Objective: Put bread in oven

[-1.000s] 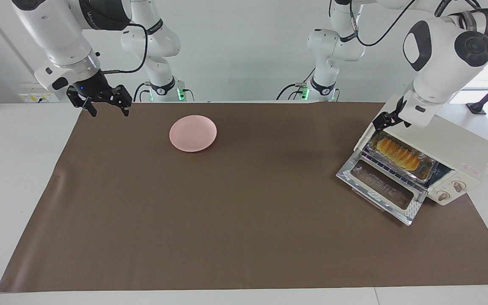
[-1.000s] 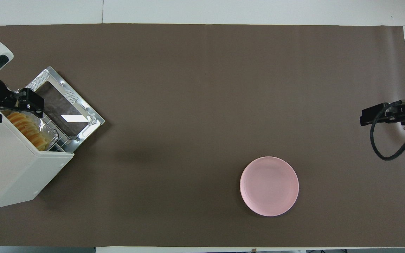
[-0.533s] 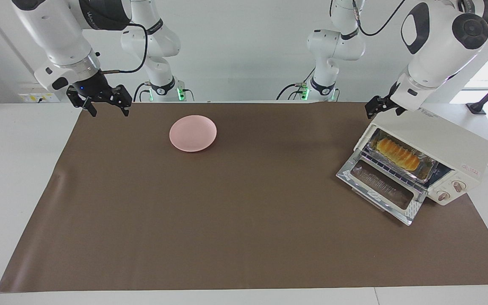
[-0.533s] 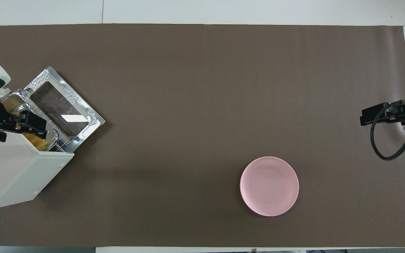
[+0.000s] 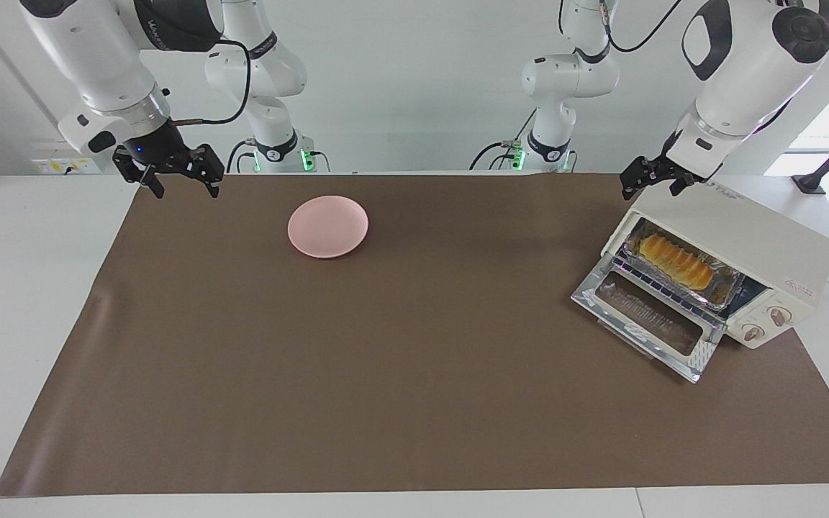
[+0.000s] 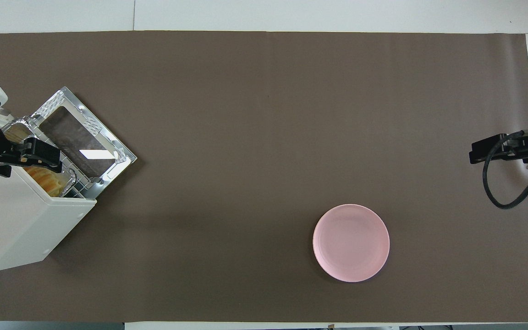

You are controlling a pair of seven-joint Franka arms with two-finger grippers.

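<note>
The oven was my landmark. It sat at my left arm's end of the brown mat, with its glass door dropped open and lying flat on the mat in front of it.

My left arm was the thing that changed most. A second before, my left gripper was a little lower, right at the oven's mouth, close to the foil tray. Then I lifted it up and pulled it back. At this moment it hung over the top corner of the oven, touching nothing. Its fingers were apart and held nothing.

The foil tray sat on the wire rack inside the oven. The bread lay in that tray, so the bread was inside the oven too. It did not move when my arm left.

I think that meant the bread was in its place. The door was not shut, so closing it may have been the only step left.

The pink plate was well apart from the oven, nearer the middle of the mat, with nothing on it.

My right gripper waited far from the oven, over the mat's edge at my right arm's end. Its fingers were apart and held nothing.
</note>
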